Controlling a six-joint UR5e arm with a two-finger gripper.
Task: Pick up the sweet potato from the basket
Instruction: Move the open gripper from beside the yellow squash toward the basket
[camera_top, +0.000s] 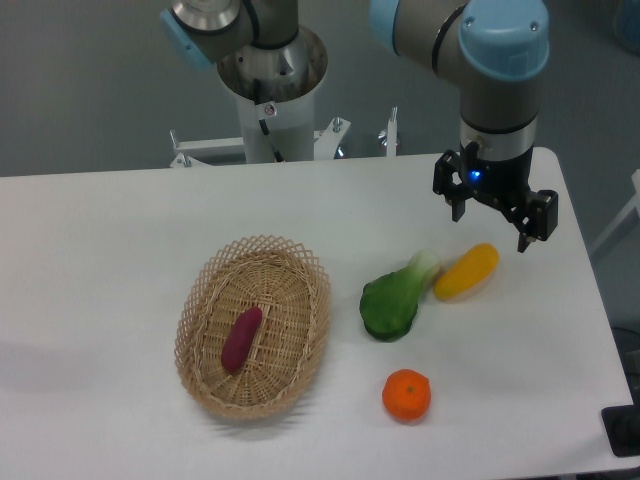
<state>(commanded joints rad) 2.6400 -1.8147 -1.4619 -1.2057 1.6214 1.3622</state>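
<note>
A white bench (120, 250) fills the view under a grey wall, its far edge running behind the arm's pedestal (272, 95) and its right edge slanting down just to the right of the end effector (492, 212). The end effector hangs above the bench's far right part, its two fingers spread apart and grasping nothing, a small blue light glowing on its body. Just below it and slightly left lies a yellow squash (467, 271), tilted, with a green leafy vegetable (394, 299) touching or nearly touching the squash's lower end. Further below, toward the front edge, sits a round orange (406, 395), apart from the greens. Well to the left of the end effector and lower stands the basket (205, 300), oval and woven, with bare bench all around it and a narrow gap to the greens. The sweet potato (241, 339) lies inside the basket, on its floor, slanted, clear of the looped rim. No readable writing or labels show anywhere.
</note>
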